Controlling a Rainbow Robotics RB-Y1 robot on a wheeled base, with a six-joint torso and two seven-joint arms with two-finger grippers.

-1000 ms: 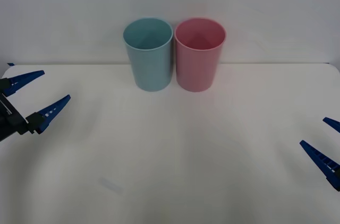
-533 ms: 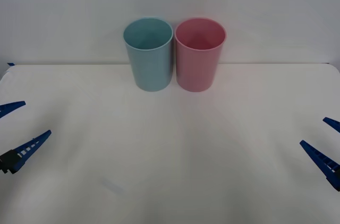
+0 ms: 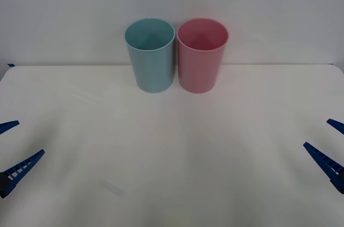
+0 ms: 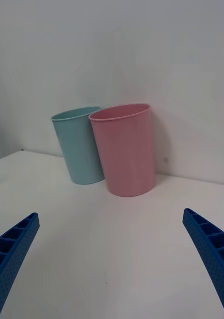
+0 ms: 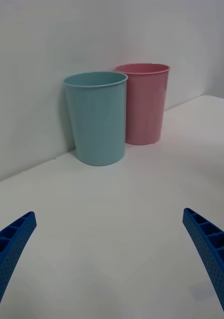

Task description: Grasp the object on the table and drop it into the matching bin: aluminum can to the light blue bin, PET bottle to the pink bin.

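Light blue bin (image 3: 150, 55) & pink bin (image 3: 202, 55) stand upright, side by side, nearly touching, at far edge of white table (image 3: 172, 151) by the wall. Wide bare tabletop in front. Left gripper (image 3: 9, 149) at left edge, right gripper (image 3: 332, 146) at right edge, both w/ fingers spread, holding nothing. Bin insides: can't tell contents.

A bare test bench: white table (image 3: 172, 173), blank wall (image 3: 172, 1).

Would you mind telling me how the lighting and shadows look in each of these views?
Front view: soft, even light, with a faint shadow before the light blue bin and pink bin on the table. Right wrist view: a clearer shadow on the wall beside the pink bin. Left wrist view: flat light, hardly any shadow; no harsh glare anywhere.
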